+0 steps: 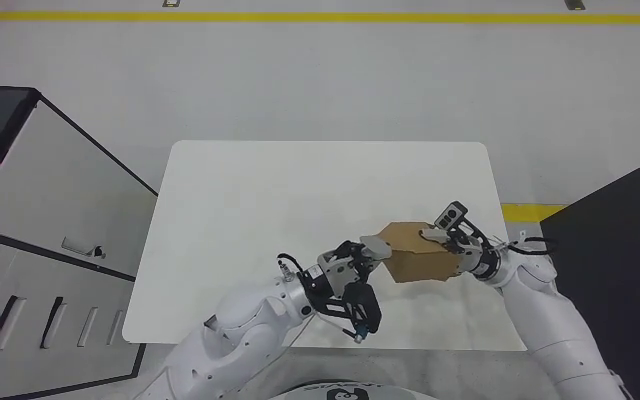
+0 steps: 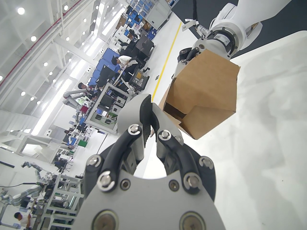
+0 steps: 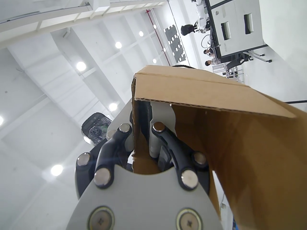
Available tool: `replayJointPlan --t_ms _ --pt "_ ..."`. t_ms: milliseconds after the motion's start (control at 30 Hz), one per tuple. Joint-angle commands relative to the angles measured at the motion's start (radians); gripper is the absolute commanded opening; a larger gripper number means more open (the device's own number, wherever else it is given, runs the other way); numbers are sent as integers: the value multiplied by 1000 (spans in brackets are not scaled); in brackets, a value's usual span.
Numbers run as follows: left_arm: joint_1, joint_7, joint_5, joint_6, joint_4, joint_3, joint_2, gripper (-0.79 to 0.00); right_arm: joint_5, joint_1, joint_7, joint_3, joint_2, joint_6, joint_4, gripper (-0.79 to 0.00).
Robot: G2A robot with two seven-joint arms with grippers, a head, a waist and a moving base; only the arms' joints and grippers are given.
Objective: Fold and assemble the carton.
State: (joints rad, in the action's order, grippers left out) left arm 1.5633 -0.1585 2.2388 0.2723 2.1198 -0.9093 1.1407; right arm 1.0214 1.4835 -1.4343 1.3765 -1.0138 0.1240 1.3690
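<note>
A brown carton (image 1: 415,255) is held up in the air over the front right of the white table (image 1: 300,190). My right gripper (image 1: 438,236) is at its far right top edge, shut on a carton wall; the cardboard (image 3: 215,120) runs between the fingers (image 3: 141,111). My left gripper (image 1: 372,243) is at the carton's left end, its fingers closed together (image 2: 149,107) with nothing held. The carton's open end (image 2: 206,89), with flaps folded partly inward, faces that gripper. The right gripper (image 2: 187,56) holds the carton's far side there.
A grey cabinet (image 1: 50,220) stands left of the table and a dark panel (image 1: 600,230) to its right. The table's back and left parts are bare. A yellow floor line (image 1: 320,16) runs behind.
</note>
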Motion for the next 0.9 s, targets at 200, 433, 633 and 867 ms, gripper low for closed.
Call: replayJointPlan --t_ms 200,433,633,867 --pt "-7 -12 -1 12 -6 15 1 -785 11 -3 -6 -1 -2 0 -2 -785" --pt "-14 -20 -2 23 -12 27 1 -785 -5 -3 -27 -5 -2 -17 5 -785" --pt "-17 -23 0 31 -22 34 1 -785 -17 -5 -59 -6 -2 -40 8 -785" --pt "-18 -19 -4 39 -35 35 -1 -785 -29 -7 -75 1 -2 -89 12 -785"
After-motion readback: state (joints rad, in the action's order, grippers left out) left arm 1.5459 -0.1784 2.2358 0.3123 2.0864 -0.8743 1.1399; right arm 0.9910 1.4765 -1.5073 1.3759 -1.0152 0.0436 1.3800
